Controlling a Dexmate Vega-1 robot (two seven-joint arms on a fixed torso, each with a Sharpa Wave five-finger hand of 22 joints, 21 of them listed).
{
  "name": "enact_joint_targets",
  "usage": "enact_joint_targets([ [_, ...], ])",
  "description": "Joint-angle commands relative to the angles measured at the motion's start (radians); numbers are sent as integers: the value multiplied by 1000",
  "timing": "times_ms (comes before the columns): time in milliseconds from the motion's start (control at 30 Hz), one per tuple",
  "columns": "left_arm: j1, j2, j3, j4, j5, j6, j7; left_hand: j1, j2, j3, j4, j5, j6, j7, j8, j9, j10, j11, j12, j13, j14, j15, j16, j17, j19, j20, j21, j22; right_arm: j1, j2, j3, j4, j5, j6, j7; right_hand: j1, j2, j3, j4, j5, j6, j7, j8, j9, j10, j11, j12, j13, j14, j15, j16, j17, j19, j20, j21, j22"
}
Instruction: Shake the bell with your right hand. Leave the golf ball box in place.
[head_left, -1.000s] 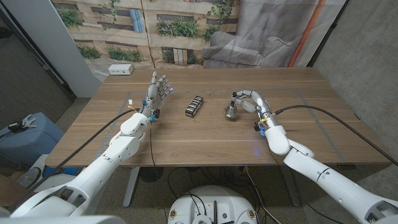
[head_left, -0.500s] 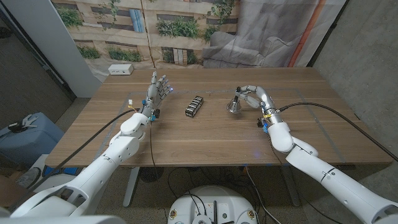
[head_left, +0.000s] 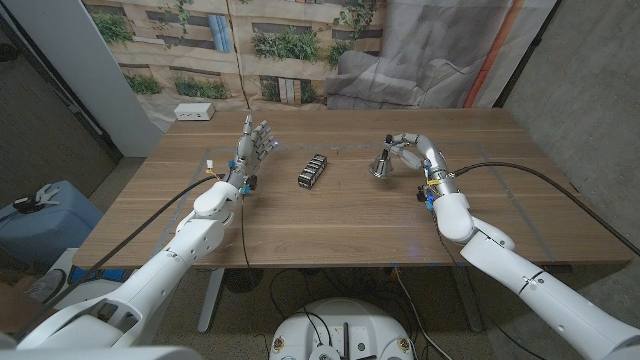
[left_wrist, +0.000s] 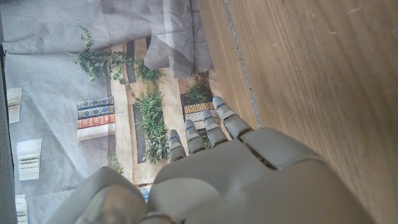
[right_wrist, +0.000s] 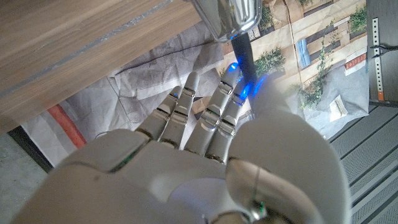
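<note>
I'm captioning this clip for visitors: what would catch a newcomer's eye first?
The right hand holds a shiny metal bell by its dark handle, lifted and tilted over the wooden table. At mid-table lies the dark golf ball box, with the left hand raised, fingers apart, beside it.

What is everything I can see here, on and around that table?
bell: one, silver with a dark handle, gripped by the right hand, tilted above the table's right half.
golf ball box: one, black and white, mid-table.
white box: one, far left corner.
table: one, brown wood.
printed backdrop: one, behind the table.
left hand: one, grey, fingers apart, holding nothing.
right hand: one, white and grey, holding the bell.
</note>
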Motion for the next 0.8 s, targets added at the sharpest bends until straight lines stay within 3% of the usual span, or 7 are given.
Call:
enact_joint_targets([
  [33,0,0,0,1,0,0,0,2,10,0,7,6,0,-8,6,4,3,-6,6,5,8,-98,6,5,8,1,7,6,-6,3,10,-58,7,-109,-12,31,25,6,-2,0,20,-10,7,6,11,0,0,3,12,-173,6,4,13,-39,10,6],
  [367,0,0,0,1,0,0,0,2,10,0,7,6,0,-8,6,4,3,-6,6,5,8,-98,6,5,8,1,7,6,-9,16,12,-88,47,-162,-11,32,25,6,-2,-1,23,-6,7,6,16,1,1,6,16,-172,7,6,18,-38,11,6],
  [533,0,0,0,1,0,0,0,2,10,0,7,6,0,-8,6,4,3,-4,5,5,9,-98,6,5,8,1,7,6,-5,27,28,-82,134,-151,31,37,27,7,-3,0,23,-6,6,6,21,1,3,10,24,-175,12,8,24,-38,12,6],
  [800,0,0,0,0,0,0,0,2,10,0,7,6,0,-8,6,4,3,-7,6,5,8,-98,5,5,8,1,7,6,8,25,27,-89,187,-178,57,38,28,7,-3,0,30,4,7,7,31,1,8,15,34,-174,15,10,28,-39,12,7],
])
